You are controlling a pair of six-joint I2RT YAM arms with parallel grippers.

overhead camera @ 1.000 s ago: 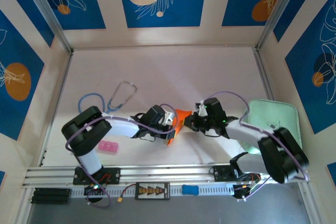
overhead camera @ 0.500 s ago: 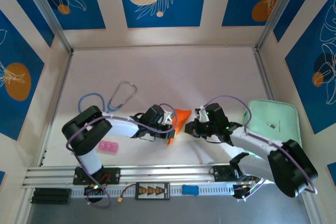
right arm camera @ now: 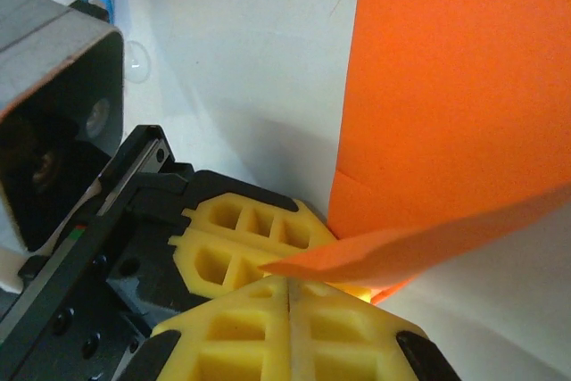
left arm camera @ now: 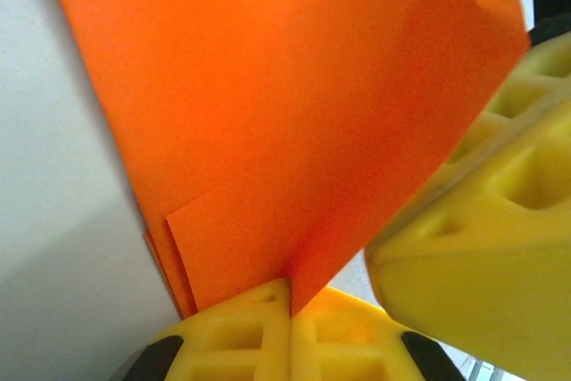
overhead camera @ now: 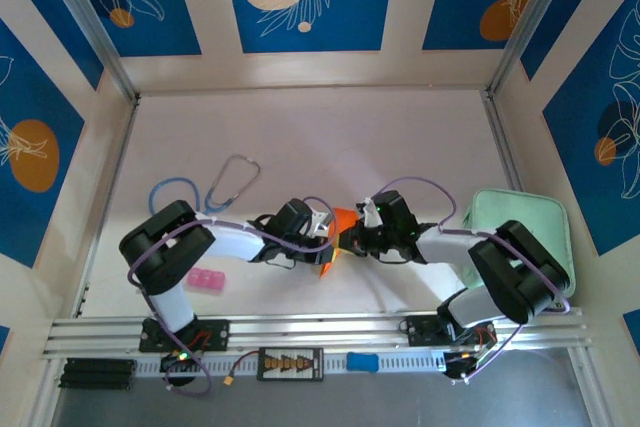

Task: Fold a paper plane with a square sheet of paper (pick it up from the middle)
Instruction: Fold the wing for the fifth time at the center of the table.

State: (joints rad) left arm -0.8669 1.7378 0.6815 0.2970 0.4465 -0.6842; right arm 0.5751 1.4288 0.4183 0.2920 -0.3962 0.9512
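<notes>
Left wrist, sheet (left arm camera: 294,104) clamped in left gripper (left arm camera: 290,299)

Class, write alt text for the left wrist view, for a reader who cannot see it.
Folded orange paper rises from the shut yellow left tool, which pinches its lower edge at bottom centre. The right tool, also yellow, sits against the paper's edge at right; white table shows at left.
</notes>
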